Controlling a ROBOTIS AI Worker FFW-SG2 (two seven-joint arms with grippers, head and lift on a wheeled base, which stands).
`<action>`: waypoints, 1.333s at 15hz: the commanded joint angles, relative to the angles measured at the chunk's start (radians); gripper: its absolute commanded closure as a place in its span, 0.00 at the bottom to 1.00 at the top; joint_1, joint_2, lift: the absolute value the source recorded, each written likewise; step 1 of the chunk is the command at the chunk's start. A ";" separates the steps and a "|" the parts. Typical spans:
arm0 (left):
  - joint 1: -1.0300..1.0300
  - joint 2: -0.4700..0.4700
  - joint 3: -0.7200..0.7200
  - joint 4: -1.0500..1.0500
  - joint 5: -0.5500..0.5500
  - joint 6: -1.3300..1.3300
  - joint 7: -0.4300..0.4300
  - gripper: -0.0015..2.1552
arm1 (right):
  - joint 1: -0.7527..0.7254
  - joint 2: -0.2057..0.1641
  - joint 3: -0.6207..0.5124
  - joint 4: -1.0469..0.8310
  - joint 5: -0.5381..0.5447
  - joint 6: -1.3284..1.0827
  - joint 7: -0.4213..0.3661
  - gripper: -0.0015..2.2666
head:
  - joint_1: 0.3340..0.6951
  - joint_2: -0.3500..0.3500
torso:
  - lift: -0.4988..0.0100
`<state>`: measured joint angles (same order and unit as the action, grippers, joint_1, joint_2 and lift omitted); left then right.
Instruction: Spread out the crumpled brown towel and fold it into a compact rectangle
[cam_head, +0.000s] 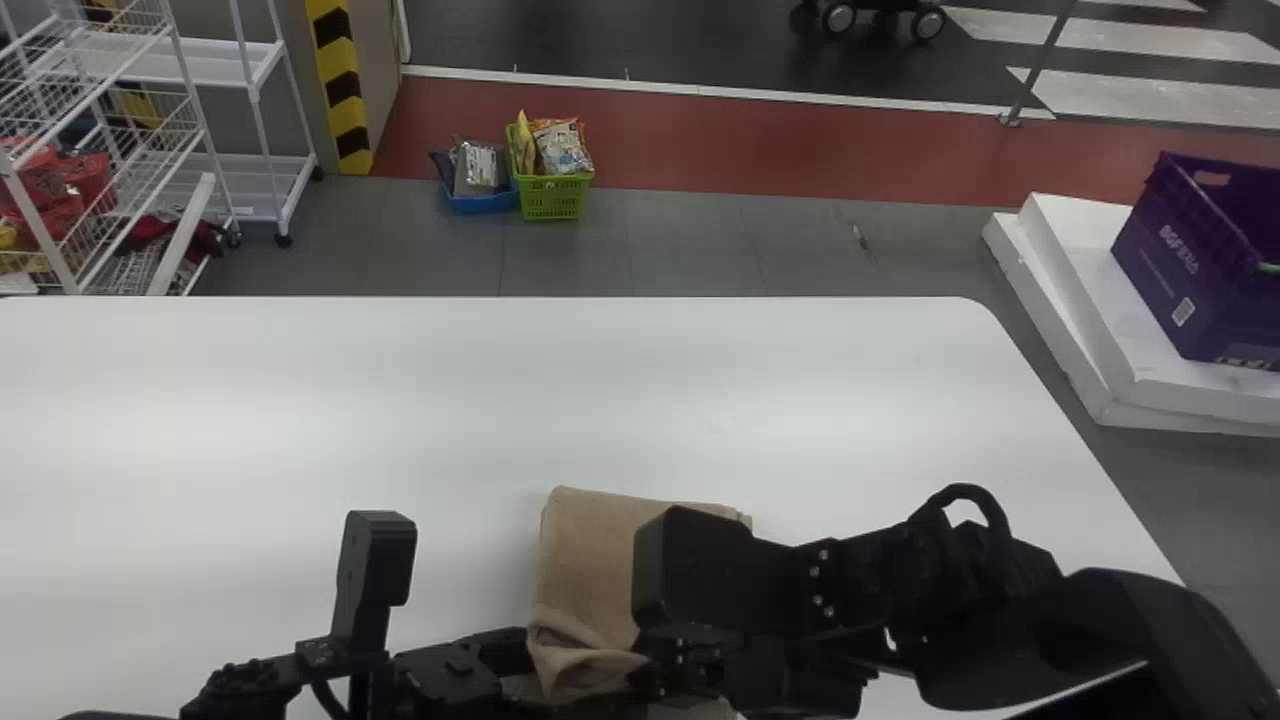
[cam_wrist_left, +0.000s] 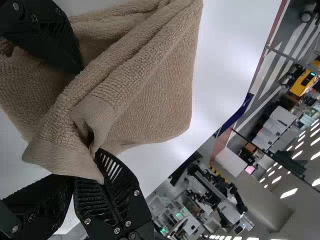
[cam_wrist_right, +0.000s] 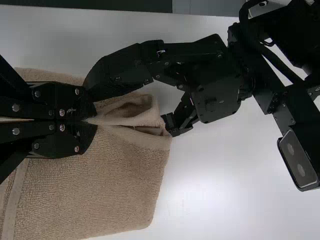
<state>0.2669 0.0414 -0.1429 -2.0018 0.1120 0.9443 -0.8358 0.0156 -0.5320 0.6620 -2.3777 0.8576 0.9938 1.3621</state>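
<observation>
The brown towel (cam_head: 590, 570) lies near the table's front edge, its near end bunched between the arms. My left gripper (cam_head: 505, 652) reaches it from the left. My right gripper (cam_head: 655, 672), partly behind its own wrist, is at the towel's near right part. In the left wrist view, the left gripper (cam_wrist_left: 75, 125) stands open with towel (cam_wrist_left: 150, 95) between its fingers, not clamped. In the right wrist view, the right gripper (cam_wrist_right: 90, 120) is shut on a raised edge of the towel (cam_wrist_right: 100, 185), and the left gripper's fingers stand apart close by.
The white table (cam_head: 300, 420) extends ahead and to both sides. Beyond it, small baskets (cam_head: 553, 197) stand on the floor and wire shelves (cam_head: 100, 150) at the left. A purple crate (cam_head: 1200, 270) sits on white slabs off the table's right side.
</observation>
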 joint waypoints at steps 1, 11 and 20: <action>0.003 0.000 0.013 0.000 0.003 0.000 -0.003 0.06 | 0.001 -0.002 -0.002 -0.014 0.000 0.003 0.005 0.57 | 1.00 0.30 | 0.73; 0.031 0.005 0.100 -0.002 0.037 -0.058 -0.094 0.05 | 0.001 -0.003 -0.024 -0.018 0.000 0.003 0.005 0.57 | 1.00 0.35 | 0.73; 0.041 0.005 0.207 0.000 0.078 -0.077 -0.114 0.05 | -0.008 0.014 -0.028 -0.018 -0.011 0.006 0.005 0.57 | 1.00 0.44 | 0.73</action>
<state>0.3079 0.0460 0.0466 -2.0042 0.1849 0.8672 -0.9486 0.0081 -0.5211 0.6320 -2.3958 0.8508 0.9971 1.3622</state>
